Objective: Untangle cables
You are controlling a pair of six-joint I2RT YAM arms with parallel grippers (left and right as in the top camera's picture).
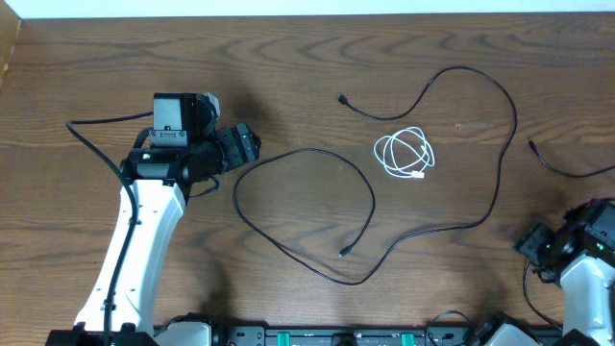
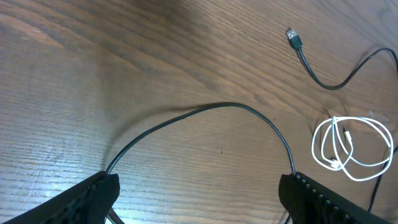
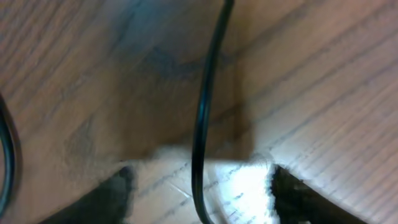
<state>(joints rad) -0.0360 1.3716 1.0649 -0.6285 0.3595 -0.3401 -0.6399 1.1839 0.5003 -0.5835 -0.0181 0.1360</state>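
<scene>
The long black cable (image 1: pixel 500 163) starts at a plug (image 1: pixel 342 97), sweeps round the right and ends in a loop (image 1: pixel 288 159) at mid-table. The white cable (image 1: pixel 405 154) is coiled by itself inside that sweep, apart from the black one. My left gripper (image 1: pixel 252 144) is open at the loop's left side. In the left wrist view the black cable (image 2: pixel 211 109) arches ahead of the left gripper (image 2: pixel 199 196), and the white coil (image 2: pixel 351 149) shows at right. My right gripper (image 1: pixel 529 240) sits low at the right. The right gripper (image 3: pixel 200 180) has its jaws apart round a black cord (image 3: pixel 202 124), touching neither side.
A separate black wire (image 1: pixel 567 171) runs off the right edge above the right arm. The left arm's white link (image 1: pixel 144 250) crosses the lower left. Another dark cord (image 3: pixel 7 155) shows at the left edge of the right wrist view. The table's back edge (image 1: pixel 307 17) is at the top.
</scene>
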